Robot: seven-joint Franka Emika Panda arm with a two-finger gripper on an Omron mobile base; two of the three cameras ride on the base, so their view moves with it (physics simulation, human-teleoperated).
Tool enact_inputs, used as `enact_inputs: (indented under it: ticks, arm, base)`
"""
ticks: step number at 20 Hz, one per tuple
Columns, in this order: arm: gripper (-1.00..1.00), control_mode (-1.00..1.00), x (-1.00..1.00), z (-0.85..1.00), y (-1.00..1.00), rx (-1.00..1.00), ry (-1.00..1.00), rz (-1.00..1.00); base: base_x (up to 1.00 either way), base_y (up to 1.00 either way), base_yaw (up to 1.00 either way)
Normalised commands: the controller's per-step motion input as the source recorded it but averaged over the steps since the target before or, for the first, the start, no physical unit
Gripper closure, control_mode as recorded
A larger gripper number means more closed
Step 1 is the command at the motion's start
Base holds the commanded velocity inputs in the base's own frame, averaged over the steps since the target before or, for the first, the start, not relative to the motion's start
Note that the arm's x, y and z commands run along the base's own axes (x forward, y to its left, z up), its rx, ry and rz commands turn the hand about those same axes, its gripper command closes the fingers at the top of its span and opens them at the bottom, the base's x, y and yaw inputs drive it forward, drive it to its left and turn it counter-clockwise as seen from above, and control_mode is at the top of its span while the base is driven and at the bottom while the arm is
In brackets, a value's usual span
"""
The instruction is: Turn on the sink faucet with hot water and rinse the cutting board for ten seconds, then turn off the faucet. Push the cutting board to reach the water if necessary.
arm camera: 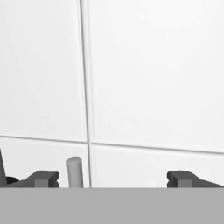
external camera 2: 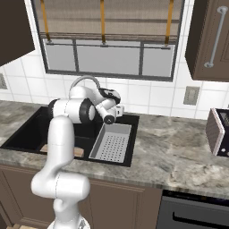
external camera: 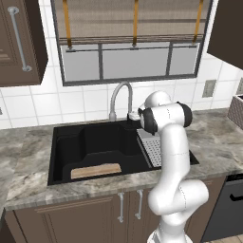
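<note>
My two-finger gripper (arm camera: 113, 178) sits at the bottom of the hand view with its dark fingertips (arm camera: 43, 178) spread wide apart, holding nothing. Between them, close to the left-hand tip, a small pale grey cylindrical lever handle (arm camera: 75, 171) stands upright in front of the white tiled wall (arm camera: 148, 78).

In the left base view my hand (external camera: 135, 115) is at the centre of the frame, just right of the tall silver-grey gooseneck sink faucet (external camera: 119, 97) that arches over the back rim of the large matte black rectangular sink (external camera: 64, 142). The flat light-tan wooden cutting board (external camera: 96, 170) lies on the basin floor in the lower left part of the sink, near the front wall and well apart from the spout. A grey perforated drainer tray (external camera: 153, 147) rests in the right part of the basin, partly behind my white arm.

In the right base view the drainer tray (external camera 2: 112, 143) shows at centre, and my hand (external camera 2: 117, 110) is just above its far end, beside the faucet's arch (external camera 2: 87, 79).
</note>
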Motion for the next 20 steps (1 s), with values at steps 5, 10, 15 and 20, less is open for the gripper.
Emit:
enact_inputs:
  ticks: [5,10,15,20]
  arm:
    - [-1.0,-1.0,0.0,0.0,-0.04,0.0,0.0,0.0]
    - [-1.0,-1.0,0.0,0.0,-0.06,0.0,0.0,0.0]
    - [-1.0,-1.0,0.02,0.0,-0.04,0.0,0.0,0.0]
    - [-1.0,-1.0,0.04,0.0,0.0,0.0,0.0,0.0]
  base:
    - [0.0,0.0,0.0]
    - [0.0,0.0,0.0]
    - [0.0,0.0,0.0]
    - [0.0,0.0,0.0]
